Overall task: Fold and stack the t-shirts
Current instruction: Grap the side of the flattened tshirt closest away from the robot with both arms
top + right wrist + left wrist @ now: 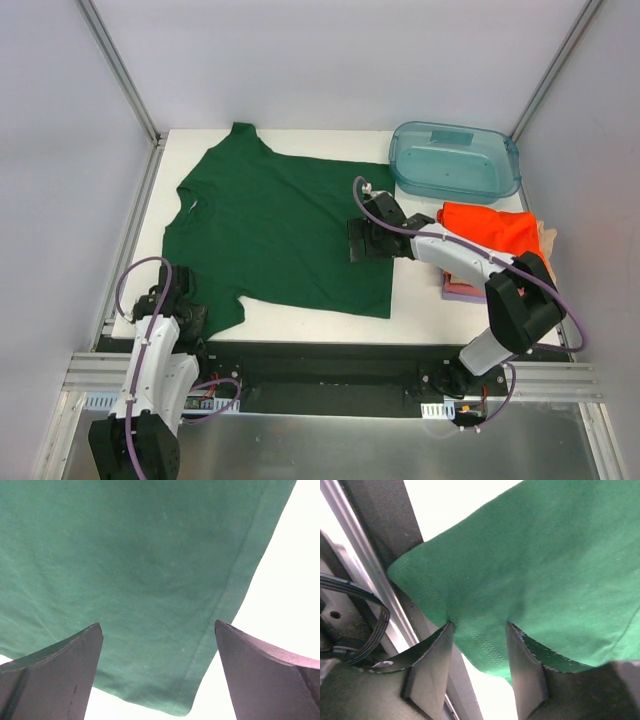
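Note:
A large dark green t-shirt (pixel 285 230) lies spread flat on the white table (pixel 420 300), collar to the left. My left gripper (pixel 188 305) is open at the near-left sleeve; in the left wrist view (pixel 480 626) the sleeve hem (pixel 485 645) lies between its fingertips by the table's edge rail. My right gripper (pixel 353 240) is open wide just above the shirt's right side; its wrist view (pixel 157 625) shows the bottom hem corner (pixel 200 680) below it. A folded orange shirt (pixel 490 228) sits on beige (pixel 547 236) and pink (pixel 462 291) ones at the right.
A translucent teal plastic tub (pixel 455 160) stands at the far right corner of the table. Metal frame posts (pixel 120 70) rise at the back corners. A metal rail (pixel 365 595) runs along the table's near-left edge beside my left gripper.

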{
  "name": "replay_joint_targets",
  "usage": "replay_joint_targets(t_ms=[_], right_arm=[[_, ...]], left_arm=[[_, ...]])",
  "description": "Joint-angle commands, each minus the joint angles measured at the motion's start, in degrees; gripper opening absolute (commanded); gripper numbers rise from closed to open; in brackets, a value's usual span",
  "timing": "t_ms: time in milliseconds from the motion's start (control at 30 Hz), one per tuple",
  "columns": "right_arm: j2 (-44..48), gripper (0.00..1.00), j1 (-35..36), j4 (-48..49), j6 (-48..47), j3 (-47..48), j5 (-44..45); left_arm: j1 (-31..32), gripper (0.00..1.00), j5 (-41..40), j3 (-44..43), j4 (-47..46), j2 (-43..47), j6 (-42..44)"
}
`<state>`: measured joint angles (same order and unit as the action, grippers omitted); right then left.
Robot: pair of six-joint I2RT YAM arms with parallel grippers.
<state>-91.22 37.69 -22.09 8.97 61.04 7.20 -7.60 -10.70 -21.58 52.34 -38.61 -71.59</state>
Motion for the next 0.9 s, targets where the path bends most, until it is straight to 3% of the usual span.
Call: replay_joint_targets(t_ms=[0, 233, 267, 300, 333, 467, 667, 867], right_arm=[[7.4, 0.96, -0.2, 0.9, 2.4, -2.5, 3.7], [18.7, 0.96, -0.3, 3.9, 5.3, -9.7, 8.5], [20.2, 0.96, -0.3, 4.1, 5.6, -10.5, 8.9], [22.2, 0.96, -0.3, 4.0, 5.9, -11.8, 9.0], [23.4, 0.96, -0.3, 4.0, 6.2, -12.7, 9.0], [26.3, 0.96, -0.3, 3.4, 6.4, -15.2, 7.3], [30.7, 0.99, 0.9, -0.4, 5.7, -19.6, 0.2], [30.8, 0.97, 3.5, -5.6, 5.7, -20.6, 0.9]], left_arm=[[-0.1, 0.42, -1.2, 2.2, -2.0, -2.4, -1.6], [-0.1, 0.26, -1.9, 2.5, -6.3, -4.4, -0.1], [-0.1, 0.2, -1.7, 2.8, -7.4, -4.6, 0.3], [-0.1, 0.06, -1.0, 2.9, -9.1, -5.8, 1.3], [-0.1, 0.0, -0.6, 2.8, -9.6, -6.5, 2.1], [-0.1, 0.0, -0.5, 0.5, -9.5, -7.5, 5.1], [-0.1, 0.0, 1.8, -0.4, -9.4, -1.7, 8.3], [-0.1, 0.0, 3.1, -2.1, -9.4, 3.2, 11.3]])
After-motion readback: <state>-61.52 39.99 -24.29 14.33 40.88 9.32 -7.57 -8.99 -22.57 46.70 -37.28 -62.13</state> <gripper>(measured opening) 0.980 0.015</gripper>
